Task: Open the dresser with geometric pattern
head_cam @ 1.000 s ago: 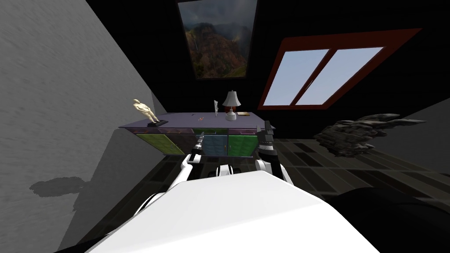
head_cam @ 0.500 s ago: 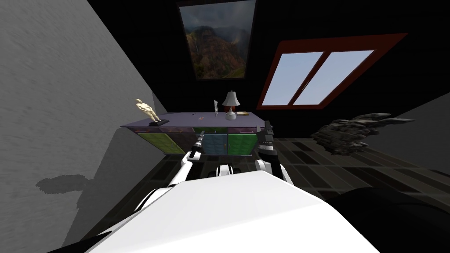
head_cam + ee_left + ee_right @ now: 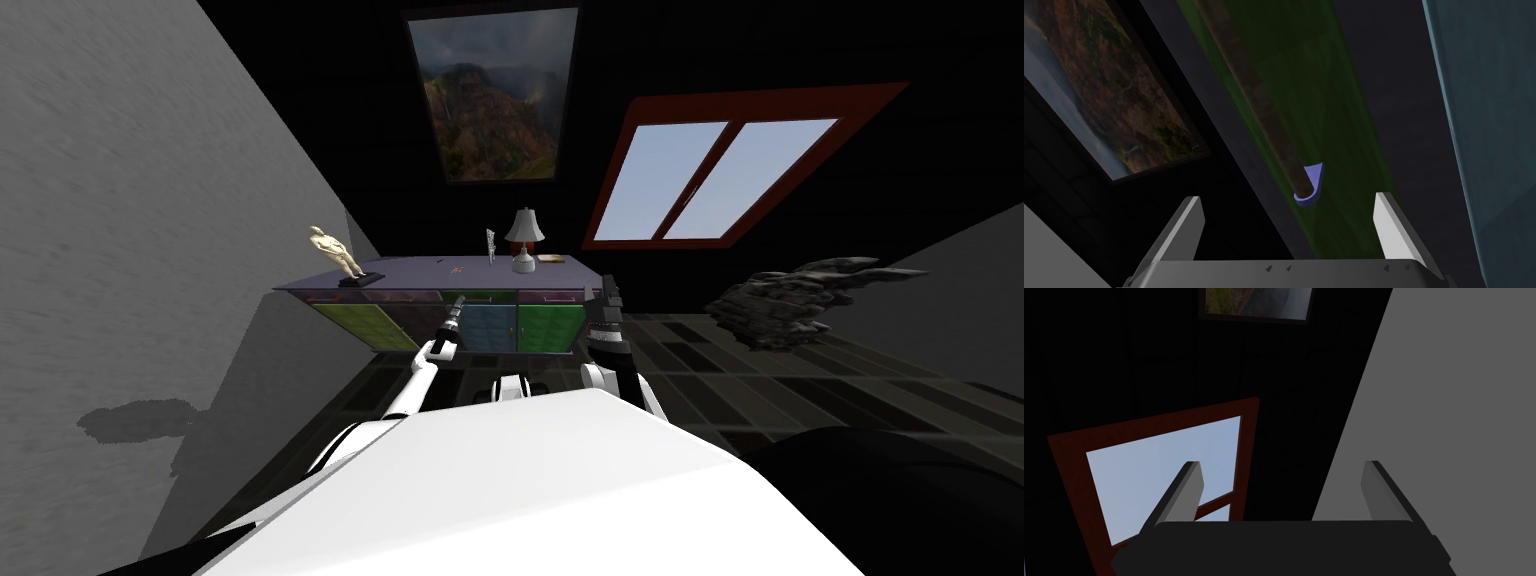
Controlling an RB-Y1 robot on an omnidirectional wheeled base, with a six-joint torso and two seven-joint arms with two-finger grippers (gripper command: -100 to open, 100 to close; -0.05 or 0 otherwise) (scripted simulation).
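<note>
Well, left claw [image 3: 1286, 199] (spread wide, empty) faces the brown handle [image 3: 1259, 100].

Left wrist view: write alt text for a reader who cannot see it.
The left gripper stands open, its gap facing the end of a brown bar handle, held by a pale purple mount on the dresser's green panel. A blue panel and a framed landscape painting flank it.

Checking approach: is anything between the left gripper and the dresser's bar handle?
Nothing. Left wrist view shows bare space between the open left gripper and the bar handle.
</note>
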